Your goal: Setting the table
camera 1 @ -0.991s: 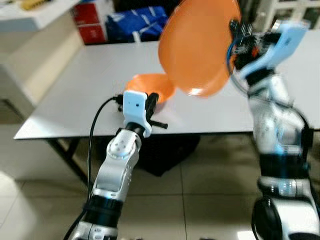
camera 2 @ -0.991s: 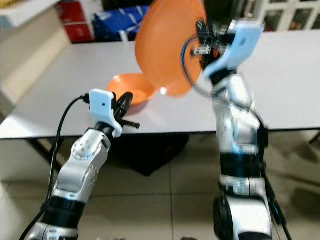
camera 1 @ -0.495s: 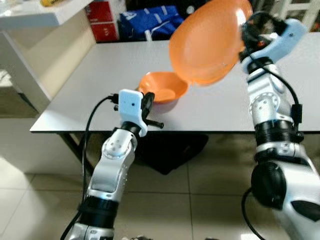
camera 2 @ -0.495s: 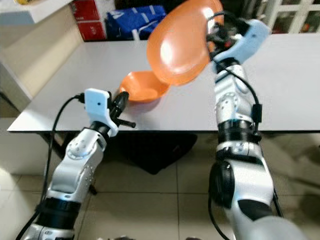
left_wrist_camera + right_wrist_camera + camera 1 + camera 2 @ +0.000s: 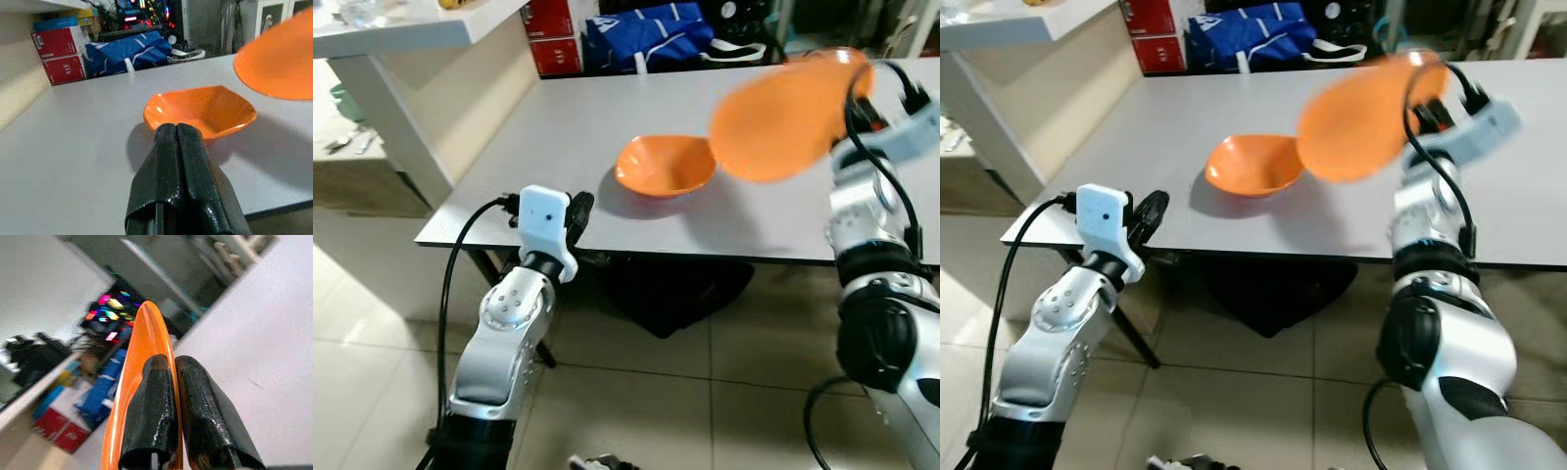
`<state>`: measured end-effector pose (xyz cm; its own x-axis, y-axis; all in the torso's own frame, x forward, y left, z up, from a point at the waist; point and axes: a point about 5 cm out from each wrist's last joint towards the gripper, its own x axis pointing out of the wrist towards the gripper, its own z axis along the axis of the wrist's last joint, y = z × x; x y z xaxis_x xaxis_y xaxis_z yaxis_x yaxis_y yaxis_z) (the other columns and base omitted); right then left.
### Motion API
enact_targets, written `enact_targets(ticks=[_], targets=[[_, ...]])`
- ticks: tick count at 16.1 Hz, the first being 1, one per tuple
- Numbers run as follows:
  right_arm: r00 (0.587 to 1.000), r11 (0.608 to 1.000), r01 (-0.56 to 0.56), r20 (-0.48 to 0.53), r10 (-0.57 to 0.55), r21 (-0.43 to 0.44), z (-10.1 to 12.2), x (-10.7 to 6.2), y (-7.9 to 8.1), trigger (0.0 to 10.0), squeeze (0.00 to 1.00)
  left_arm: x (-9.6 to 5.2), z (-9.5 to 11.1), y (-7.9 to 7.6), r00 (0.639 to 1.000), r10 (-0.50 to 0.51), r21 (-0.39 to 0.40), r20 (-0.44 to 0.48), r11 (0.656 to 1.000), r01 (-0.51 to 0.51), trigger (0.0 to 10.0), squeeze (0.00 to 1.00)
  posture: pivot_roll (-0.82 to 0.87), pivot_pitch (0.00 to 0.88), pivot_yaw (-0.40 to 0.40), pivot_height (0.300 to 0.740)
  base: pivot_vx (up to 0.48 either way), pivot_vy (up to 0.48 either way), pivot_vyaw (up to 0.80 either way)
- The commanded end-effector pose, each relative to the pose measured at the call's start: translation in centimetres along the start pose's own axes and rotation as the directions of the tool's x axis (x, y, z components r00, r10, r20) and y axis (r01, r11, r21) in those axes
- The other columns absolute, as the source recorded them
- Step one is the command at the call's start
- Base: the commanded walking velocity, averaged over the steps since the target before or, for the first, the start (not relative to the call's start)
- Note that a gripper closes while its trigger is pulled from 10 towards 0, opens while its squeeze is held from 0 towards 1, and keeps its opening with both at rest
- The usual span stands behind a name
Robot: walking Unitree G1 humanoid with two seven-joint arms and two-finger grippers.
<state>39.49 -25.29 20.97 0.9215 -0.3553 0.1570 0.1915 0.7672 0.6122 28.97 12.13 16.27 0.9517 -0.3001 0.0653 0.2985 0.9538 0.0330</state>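
Lowering from near-upright to a flatter tilt at upper right: round orange plastic plate [image 5: 781,119], rim pinched by right hand [image 5: 177,423], above grey worktop [image 5: 578,147]. Shallow orange bowl [image 5: 666,165] at centre. Left hand [image 5: 178,147] pressed together, empty. Probably nearing placement.

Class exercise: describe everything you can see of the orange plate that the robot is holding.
The orange plate is a plain, glossy, plastic-looking disc, round with a thin raised rim, blurred in the head views. It hangs in the air above the grey table, tilted, to the robot's right of the orange bowl and not touching it. The right end effector pinches its rim between both black fingers.
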Motion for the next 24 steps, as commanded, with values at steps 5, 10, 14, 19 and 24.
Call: enact_targets(ticks=[5,10,14,19,24], targets=[[0.992,0.992,0.126,0.001,-0.126,-0.008,-1.5,-1.1,-2.2,0.0,0.00,-1.1,0.4,1.0,1.000,0.003,0.021,-0.024,1.000,-0.002,10.0,0.00,-0.03,0.017,0.203,0.740,0.000,0.000,0.00],[0.982,0.984,0.180,-0.056,-0.180,-0.003,-4.0,-2.4,-3.2,0.0,0.00,-1.9,0.9,1.8,0.999,0.002,0.053,-0.047,0.999,0.001,10.0,0.00,0.02,0.021,0.233,0.740,0.000,0.000,0.00],[0.973,0.977,0.194,-0.113,-0.203,-0.088,-5.7,-3.3,-3.5,0.0,0.00,-2.3,1.1,2.2,0.998,-0.002,0.067,-0.063,0.998,0.006,10.0,0.00,0.02,0.024,0.242,0.740,0.000,0.000,0.00],[0.948,0.960,0.202,-0.208,-0.241,-0.194,-7.9,-4.5,-4.0,10.0,0.97,-2.3,1.2,2.2,0.997,-0.010,0.077,-0.076,0.997,0.016,10.0,0.00,0.01,0.026,0.249,0.740,0.000,0.000,0.00],[0.945,0.949,0.191,-0.214,-0.246,-0.251,-8.5,-5.0,-4.2,10.0,1.00,-2.3,1.2,2.1,0.997,-0.015,0.075,-0.080,0.997,0.021,10.0,0.00,0.01,0.029,0.248,0.740,0.000,0.000,0.00]])
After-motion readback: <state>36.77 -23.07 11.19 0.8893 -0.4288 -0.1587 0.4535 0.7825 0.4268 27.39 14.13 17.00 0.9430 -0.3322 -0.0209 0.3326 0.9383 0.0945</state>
